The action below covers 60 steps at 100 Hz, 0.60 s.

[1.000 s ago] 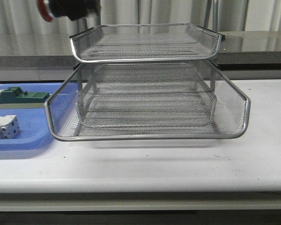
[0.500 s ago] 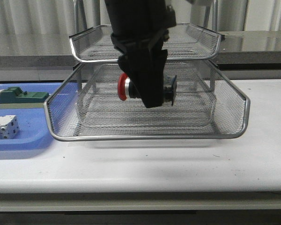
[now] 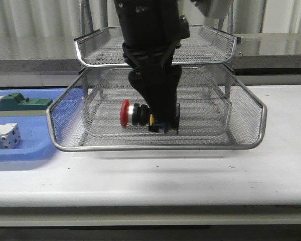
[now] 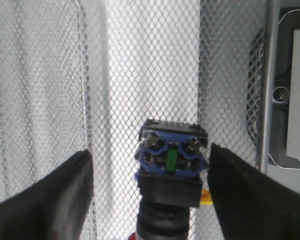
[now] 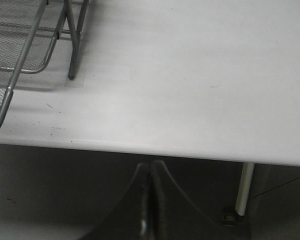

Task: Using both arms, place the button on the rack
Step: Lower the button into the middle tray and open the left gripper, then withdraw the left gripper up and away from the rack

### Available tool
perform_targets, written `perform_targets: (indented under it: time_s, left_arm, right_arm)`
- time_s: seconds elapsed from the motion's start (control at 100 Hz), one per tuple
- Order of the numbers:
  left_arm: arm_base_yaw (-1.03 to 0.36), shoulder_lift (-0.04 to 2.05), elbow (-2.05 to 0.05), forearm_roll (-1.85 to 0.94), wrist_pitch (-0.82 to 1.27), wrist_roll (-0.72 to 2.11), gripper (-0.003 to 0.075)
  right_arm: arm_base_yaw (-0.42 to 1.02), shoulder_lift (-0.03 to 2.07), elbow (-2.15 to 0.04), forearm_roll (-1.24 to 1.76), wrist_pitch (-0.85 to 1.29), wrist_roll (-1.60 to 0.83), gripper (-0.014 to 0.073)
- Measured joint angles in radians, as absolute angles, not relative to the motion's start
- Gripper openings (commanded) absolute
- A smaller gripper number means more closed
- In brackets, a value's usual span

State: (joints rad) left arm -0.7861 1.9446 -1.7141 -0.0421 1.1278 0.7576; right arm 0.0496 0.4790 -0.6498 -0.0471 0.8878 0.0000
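The button [image 3: 135, 114] lies on its side on the mesh floor of the rack's [image 3: 155, 147] pulled-out middle tray, red head pointing left. My left gripper [image 3: 163, 125] reaches down into that tray over the button's rear end. In the left wrist view the fingers [image 4: 65, 195] stand wide apart on either side of the button [image 4: 170, 160], whose blue rear faces the camera; the gripper [image 4: 150, 150] is open. My right gripper [image 5: 150, 167] is shut and empty, hanging beyond the table's edge, right of the rack's corner [image 5: 20, 45].
A flat blue tray [image 3: 30, 150] sits left of the rack with a green block on a beige base [image 3: 22, 104] and a white blocky component [image 3: 4, 136]. The rack's top tray [image 3: 155, 63] overhangs the rear of the middle tray. The table edge [image 5: 190, 155] is near the right gripper.
The left gripper has lowered the button from mid-air onto the middle tray's mesh and opened its fingers, letting it go. Earlier the arm was at the upper left.
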Motion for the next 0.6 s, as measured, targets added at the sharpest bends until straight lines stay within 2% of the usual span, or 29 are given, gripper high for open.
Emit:
perform_targets:
  time_s: [0.28, 0.6]
  left_arm:
    - [-0.786, 1.9, -1.714, 0.057, 1.125, 0.612, 0.0482]
    - [-0.725, 1.66, -1.714, 0.049, 1.151, 0.505, 0.046]
  right_arm:
    - [0.05, 0.479, -0.65, -0.047, 0.888, 0.0, -0.0068]
    - [0.05, 0.479, -0.65, -0.047, 0.888, 0.0, -0.0068]
